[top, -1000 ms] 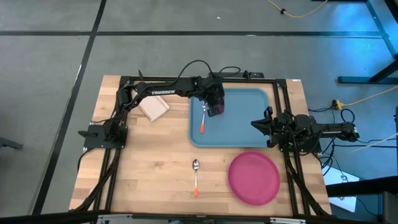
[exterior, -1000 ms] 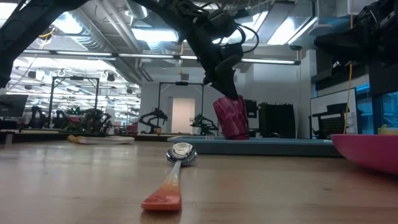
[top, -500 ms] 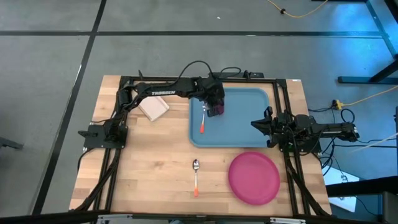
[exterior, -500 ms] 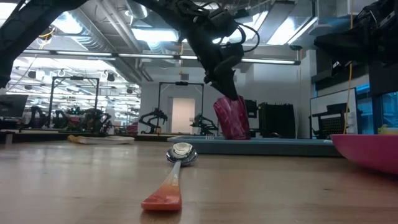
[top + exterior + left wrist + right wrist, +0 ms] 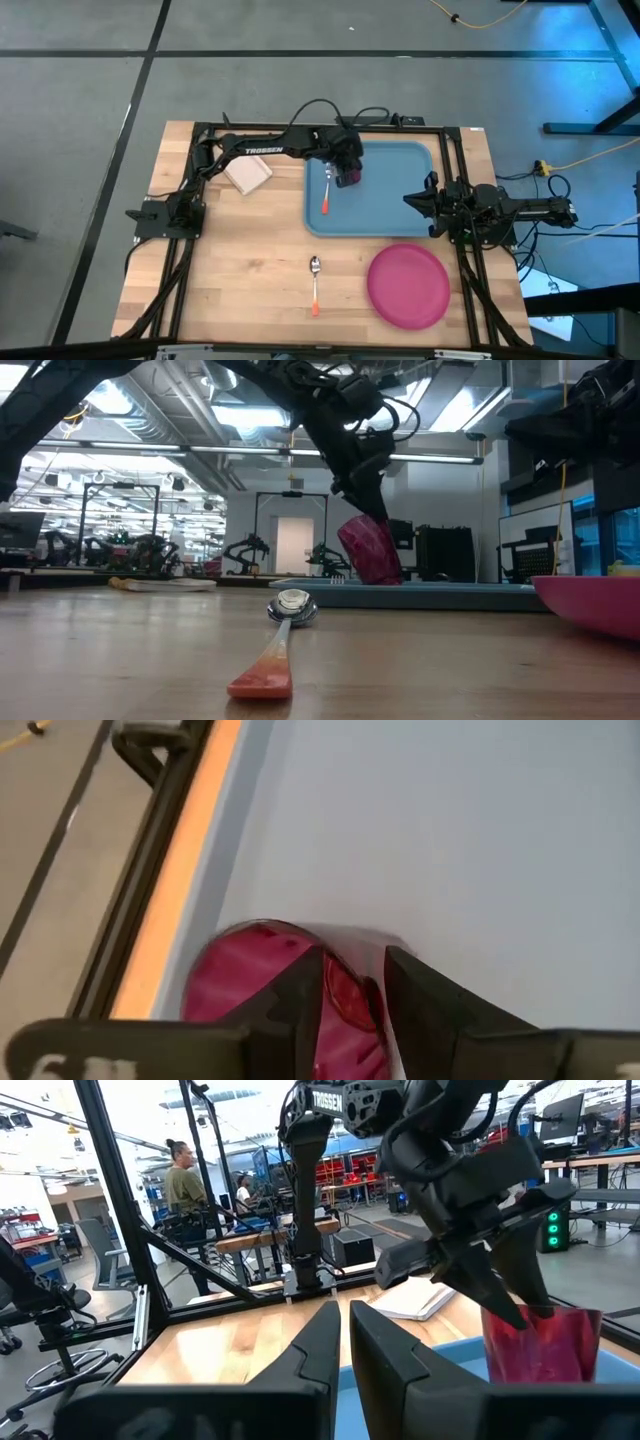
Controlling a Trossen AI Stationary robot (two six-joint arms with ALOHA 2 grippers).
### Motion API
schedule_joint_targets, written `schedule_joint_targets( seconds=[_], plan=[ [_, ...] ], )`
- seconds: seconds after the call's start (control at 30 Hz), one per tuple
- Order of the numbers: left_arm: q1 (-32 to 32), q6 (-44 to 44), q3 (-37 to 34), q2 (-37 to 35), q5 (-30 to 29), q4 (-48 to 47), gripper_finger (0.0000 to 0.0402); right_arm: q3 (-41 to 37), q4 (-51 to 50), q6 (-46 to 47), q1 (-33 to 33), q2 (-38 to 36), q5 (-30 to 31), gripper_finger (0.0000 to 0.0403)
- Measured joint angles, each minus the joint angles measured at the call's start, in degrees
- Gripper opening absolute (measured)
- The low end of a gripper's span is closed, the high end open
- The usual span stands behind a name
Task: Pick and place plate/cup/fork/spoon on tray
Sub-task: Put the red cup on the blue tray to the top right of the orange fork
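The dark magenta-red cup [image 5: 347,179] is over the far left part of the light-blue tray [image 5: 395,205], in my left gripper [image 5: 346,166], which is part open. It also shows in the low view [image 5: 370,552] and the right wrist view [image 5: 541,1345]. The fork [image 5: 327,190] lies flat on the tray beside the cup. The spoon [image 5: 315,283] lies on the table near the front edge. The pink plate [image 5: 408,286] lies on the table, on the near side of the tray. My right gripper [image 5: 344,1342] is shut and empty at the tray's right edge. My left gripper has opened around the cup's rim wall [image 5: 347,998], which is still between the two fingers but no longer pinched; one finger [image 5: 303,1005] seems to be inside the cup and the other outside. The fingers come from above, slanting down. The cup is tilted, and the tray's rim hides its base.
A white napkin [image 5: 247,175] lies on the table left of the tray. The dark metal frame [image 5: 300,128] runs along the table's far and side edges. People stand in the room beyond the table [image 5: 185,1180].
The cup has tipped a little further over in my left gripper: its rim end has swung sideways while its base has stayed low at the tray.
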Motion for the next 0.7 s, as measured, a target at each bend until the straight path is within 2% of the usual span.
schedule_joint_targets(
  seconds=[0.7],
  plan=[
    [-1.40,0.12,0.00,0.00,0.22,7.21,0.0105,0.00,-0.35,-0.18,0.00,0.00,0.00,0.0033]
  ],
)
